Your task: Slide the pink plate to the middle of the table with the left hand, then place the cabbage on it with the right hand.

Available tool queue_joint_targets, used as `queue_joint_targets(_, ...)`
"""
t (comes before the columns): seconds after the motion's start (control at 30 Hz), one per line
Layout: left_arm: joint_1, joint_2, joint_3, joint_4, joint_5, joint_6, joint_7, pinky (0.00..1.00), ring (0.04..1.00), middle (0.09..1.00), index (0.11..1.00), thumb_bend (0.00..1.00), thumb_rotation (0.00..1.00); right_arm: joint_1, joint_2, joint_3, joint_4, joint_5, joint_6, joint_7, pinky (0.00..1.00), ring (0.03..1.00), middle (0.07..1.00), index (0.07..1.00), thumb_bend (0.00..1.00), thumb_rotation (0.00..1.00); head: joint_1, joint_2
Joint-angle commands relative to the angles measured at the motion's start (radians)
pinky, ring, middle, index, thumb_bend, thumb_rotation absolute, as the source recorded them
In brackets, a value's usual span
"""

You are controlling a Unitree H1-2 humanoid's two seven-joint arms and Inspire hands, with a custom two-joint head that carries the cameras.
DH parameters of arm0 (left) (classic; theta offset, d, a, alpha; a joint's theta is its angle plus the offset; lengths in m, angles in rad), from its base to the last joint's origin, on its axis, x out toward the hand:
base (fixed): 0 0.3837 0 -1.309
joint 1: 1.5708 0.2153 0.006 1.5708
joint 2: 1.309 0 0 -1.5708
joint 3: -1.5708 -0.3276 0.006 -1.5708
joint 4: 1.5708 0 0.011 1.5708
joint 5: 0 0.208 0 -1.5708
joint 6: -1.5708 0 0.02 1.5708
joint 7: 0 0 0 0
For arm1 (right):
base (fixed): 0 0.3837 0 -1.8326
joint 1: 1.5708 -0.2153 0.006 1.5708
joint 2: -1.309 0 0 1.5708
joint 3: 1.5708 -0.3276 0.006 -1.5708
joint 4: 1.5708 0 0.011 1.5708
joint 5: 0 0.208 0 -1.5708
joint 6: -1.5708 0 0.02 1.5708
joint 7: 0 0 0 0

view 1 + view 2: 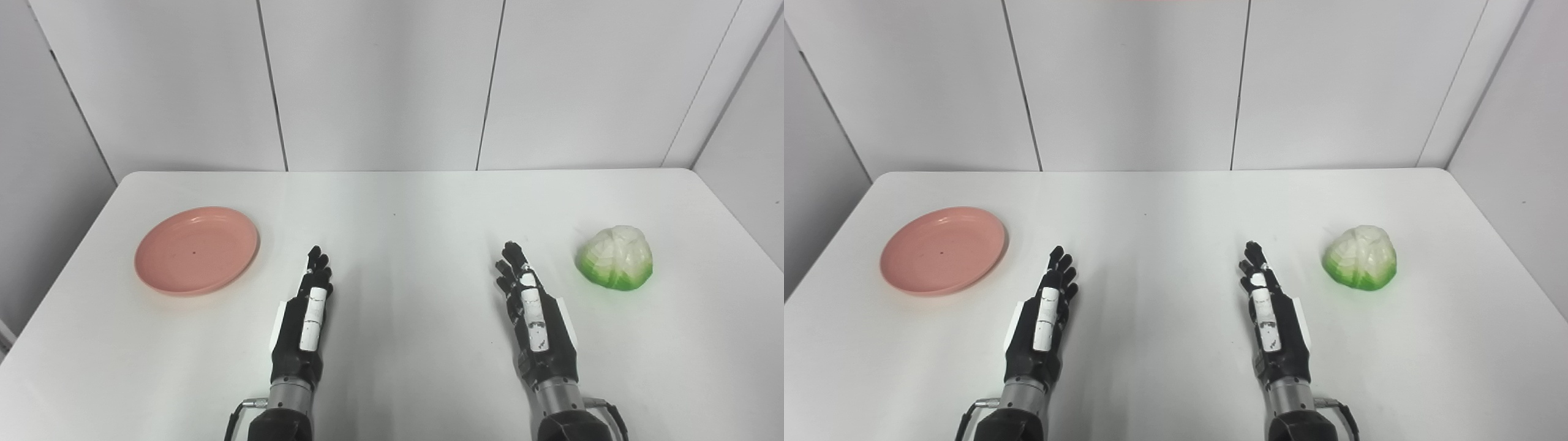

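Plate (196,250): table's (392,202) left side, left of and apart from the left hand's (306,321) fingers.
Cabbage (616,257): right side, right of the right hand's (533,318) fingers.
Hands: both empty, fingers extended, close together.

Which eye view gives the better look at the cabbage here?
The right eye view, marginally: the cabbage sits further from the picture's right edge there, whole, apart from the right robot hand. The left eye view shows the same cabbage, also whole and unobstructed, just closer to the edge.

A bare test booth, like a lab.
Plain white panel walls (380,79) enclose a smooth white rectangular table (392,202).
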Motion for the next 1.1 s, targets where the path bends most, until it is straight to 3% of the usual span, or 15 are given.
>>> queue_joint_targets(0.0, -0.02, -0.002, 0.0, -0.027, 0.006, -0.032, 0.0, 1.0, 0.996, 1.0, 1.0, 0.82, 0.94, 0.026, 0.017, 0.006, 0.009, 0.004, 0.009, 0.002, 0.97, 0.948, 0.952, 0.92, 0.9, 0.92, 0.001, 0.0)
queue_joint_targets(0.2, -0.021, -0.005, -0.002, -0.018, 0.008, -0.037, 0.0, 1.0, 0.997, 1.0, 1.0, 0.81, 0.94, 0.025, 0.012, 0.003, 0.017, 0.008, 0.006, 0.008, 0.98, 0.947, 0.951, 0.916, 0.9, 0.92, 0.017, -0.011)
queue_joint_targets(0.43, -0.02, -0.02, -0.008, 0.018, 0.009, -0.062, 0.005, 1.0, 0.997, 1.0, 1.0, 0.82, 0.94, 0.026, 0.0, -0.008, 0.054, 0.033, -0.018, 0.023, 0.98, 0.945, 0.947, 0.912, 0.9, 0.91, 0.061, -0.056)
queue_joint_targets(0.77, -0.024, -0.058, -0.021, 0.114, 0.042, -0.155, 0.034, 1.0, 0.99, 0.986, 1.0, 0.81, 0.95, 0.033, -0.041, -0.034, 0.137, 0.069, -0.08, 0.069, 0.97, 0.938, 0.953, 0.918, 0.84, 0.93, 0.166, -0.14)
queue_joint_targets(1.07, -0.037, -0.071, -0.035, 0.205, 0.067, -0.246, 0.058, 1.0, 0.998, 0.999, 1.0, 0.79, 0.97, 0.021, -0.072, -0.054, 0.228, 0.106, -0.141, 0.12, 0.98, 0.945, 0.96, 0.938, 0.85, 0.94, 0.21, -0.196)
